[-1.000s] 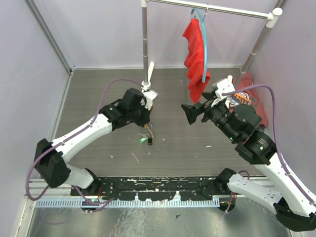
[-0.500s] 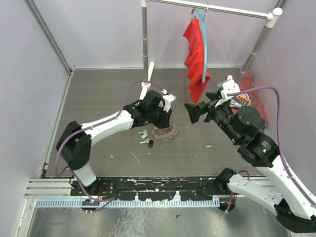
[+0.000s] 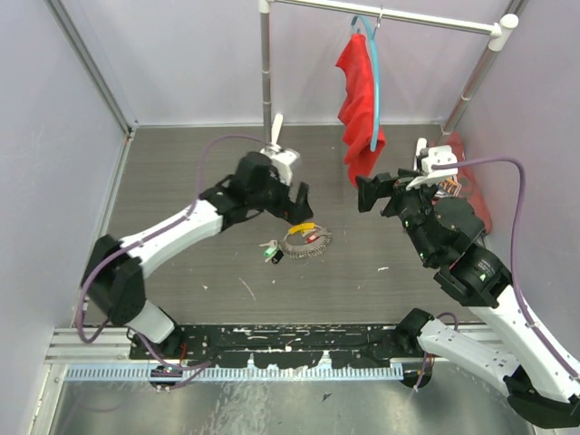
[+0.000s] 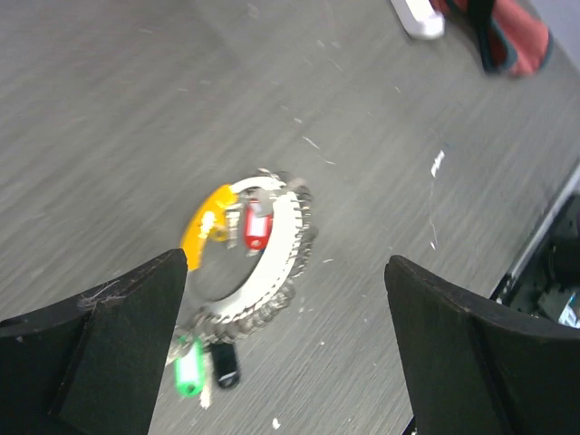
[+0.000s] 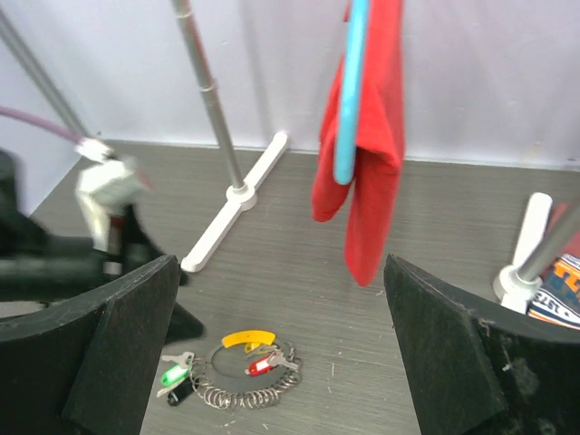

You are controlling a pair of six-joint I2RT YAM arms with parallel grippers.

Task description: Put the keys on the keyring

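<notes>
Left wrist view: left claw (image 3: 297, 205) spread wide, gripping nothing, above the bench (image 3: 181, 181). The keyring (image 4: 283, 258) lies flat on the bench, framed between the two fingers from this camera, with its orange section (image 4: 207, 227) at the left. A red key (image 4: 257, 227) sits inside the loop. A green key (image 4: 188, 376) and a black key (image 4: 225, 362) lie just beside the ring's lower-left edge. Whether any key is threaded on: cannot tell. Right claw (image 3: 366, 193) fully spread, empty, raised, well apart from the keyring.
</notes>
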